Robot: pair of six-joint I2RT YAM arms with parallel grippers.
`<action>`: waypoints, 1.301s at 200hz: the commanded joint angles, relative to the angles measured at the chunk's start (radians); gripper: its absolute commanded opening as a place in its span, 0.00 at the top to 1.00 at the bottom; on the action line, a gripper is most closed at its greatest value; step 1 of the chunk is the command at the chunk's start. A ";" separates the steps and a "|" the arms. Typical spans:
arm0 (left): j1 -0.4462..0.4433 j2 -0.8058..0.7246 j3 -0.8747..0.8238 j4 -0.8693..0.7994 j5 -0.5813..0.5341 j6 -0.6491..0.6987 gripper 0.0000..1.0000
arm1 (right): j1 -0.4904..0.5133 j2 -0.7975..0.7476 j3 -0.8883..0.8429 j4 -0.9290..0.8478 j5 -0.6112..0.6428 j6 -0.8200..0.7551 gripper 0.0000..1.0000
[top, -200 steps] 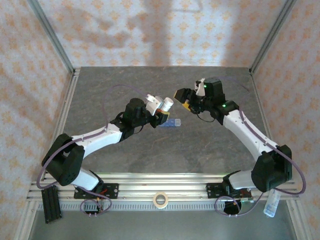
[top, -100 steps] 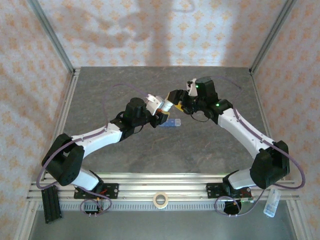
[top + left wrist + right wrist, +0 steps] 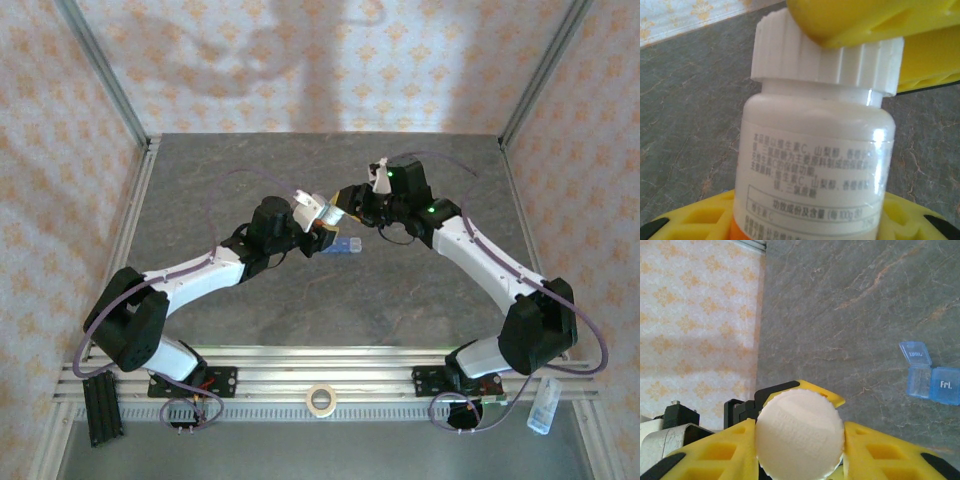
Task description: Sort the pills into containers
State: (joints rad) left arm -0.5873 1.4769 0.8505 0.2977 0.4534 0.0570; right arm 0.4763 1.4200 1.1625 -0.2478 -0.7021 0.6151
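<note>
my left gripper (image 3: 316,226) is clenched round the bottle (image 3: 815,150), holding it off the table (image 3: 250,300). the right gripper (image 3: 351,203) is clamped across the cap (image 3: 800,432). if i twist while the left hold is weak, i think the whole bottle could turn or slip out. a cap that lets go suddenly could fling pills past the organiser (image 3: 931,380), which lies on the table just below with one lid up.
</note>
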 commanded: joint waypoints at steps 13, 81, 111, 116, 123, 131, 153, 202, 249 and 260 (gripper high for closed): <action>0.007 -0.040 0.000 0.121 0.022 -0.048 1.00 | -0.050 -0.044 -0.096 0.147 -0.095 -0.108 0.60; 0.021 -0.053 -0.006 0.150 0.062 -0.093 1.00 | -0.099 -0.089 -0.150 0.184 -0.156 -0.121 0.40; 0.019 -0.046 -0.002 0.124 0.052 -0.067 1.00 | -0.105 -0.132 -0.143 0.143 -0.142 -0.119 0.30; 0.020 -0.045 -0.002 0.121 0.051 -0.065 1.00 | -0.106 -0.138 -0.141 0.133 -0.137 -0.118 0.30; 0.020 -0.044 -0.002 0.119 0.049 -0.060 1.00 | -0.105 -0.144 -0.139 0.125 -0.133 -0.114 0.30; 0.019 -0.041 -0.003 0.117 0.048 -0.058 1.00 | -0.105 -0.149 -0.139 0.121 -0.130 -0.105 0.30; 0.018 -0.035 0.004 0.102 0.049 -0.048 1.00 | -0.106 -0.143 -0.120 0.105 -0.105 -0.059 0.28; 0.017 -0.024 0.022 0.061 0.051 -0.021 1.00 | -0.101 -0.101 -0.056 0.073 -0.052 0.016 0.25; 0.015 -0.014 0.035 0.051 0.052 -0.015 1.00 | -0.072 -0.057 -0.005 0.058 -0.035 0.022 0.26; 0.013 -0.012 0.035 0.049 0.052 -0.013 1.00 | -0.064 -0.047 0.004 0.059 -0.032 0.021 0.27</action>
State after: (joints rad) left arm -0.5713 1.4628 0.8455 0.3473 0.5011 0.0246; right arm 0.3931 1.3525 1.1229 -0.1761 -0.7601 0.6262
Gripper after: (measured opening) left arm 0.444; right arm 0.740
